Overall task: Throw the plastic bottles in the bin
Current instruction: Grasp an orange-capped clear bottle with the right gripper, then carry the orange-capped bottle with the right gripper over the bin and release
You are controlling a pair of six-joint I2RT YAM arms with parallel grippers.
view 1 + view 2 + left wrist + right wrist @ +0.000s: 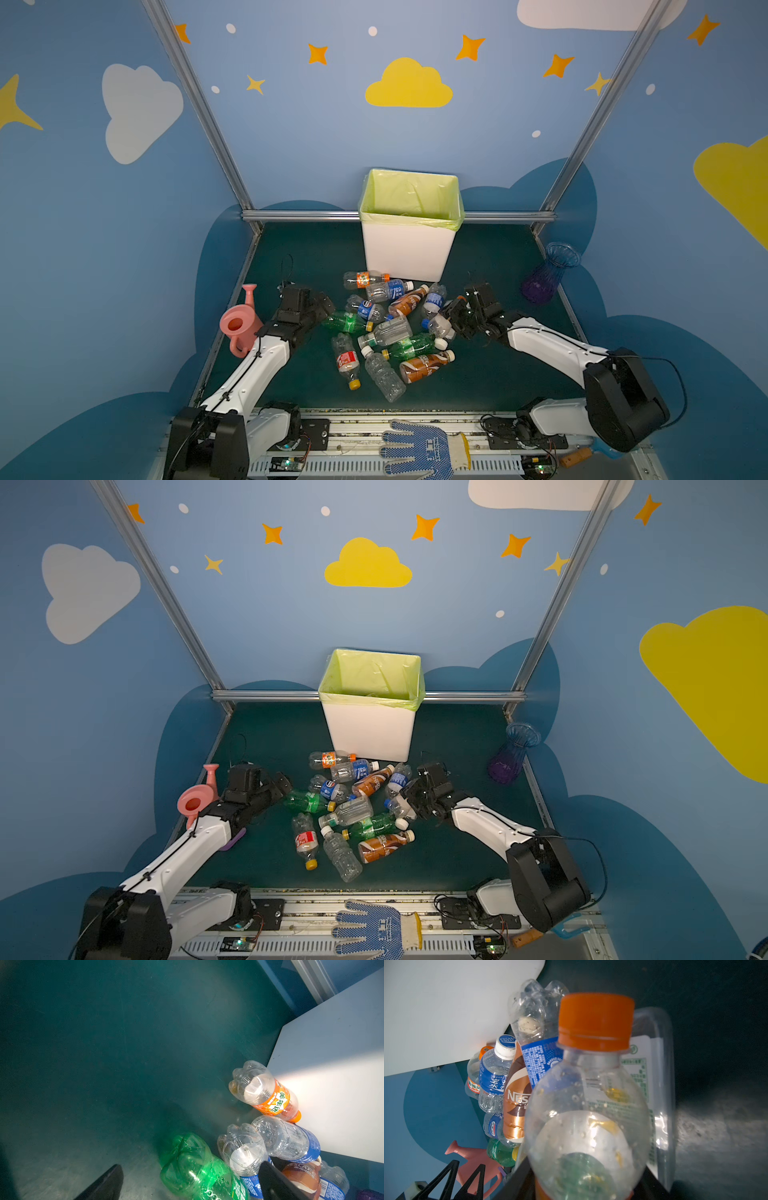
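The clear plastic bottle with an orange cap (587,1126) sits between the jaws of the right gripper (456,316). The jaws press on both sides of its body, and its cap points away from the wrist. It is at the right edge of the heap of small plastic bottles (390,330), which are clear, green and brown with blue, orange and red labels. They lie on their sides on the dark green tabletop (490,374), just in front of the tall white bin lined with a yellow-green bag (405,253). The bottle with the orange label nearest the bin lies against the bin's front wall. No bottle shows inside the bin in either top view.

At the heap's left edge, the left gripper (328,309) has its jaws spread wide and grips nothing. The base of a green plastic bottle (195,1169) lies between them.

A pink plastic watering can (239,324) stands beside the left arm. A ribbed blue-purple vase (544,274) stands at the tabletop's right edge. A blue-dotted work glove (419,451) lies on the front rail.
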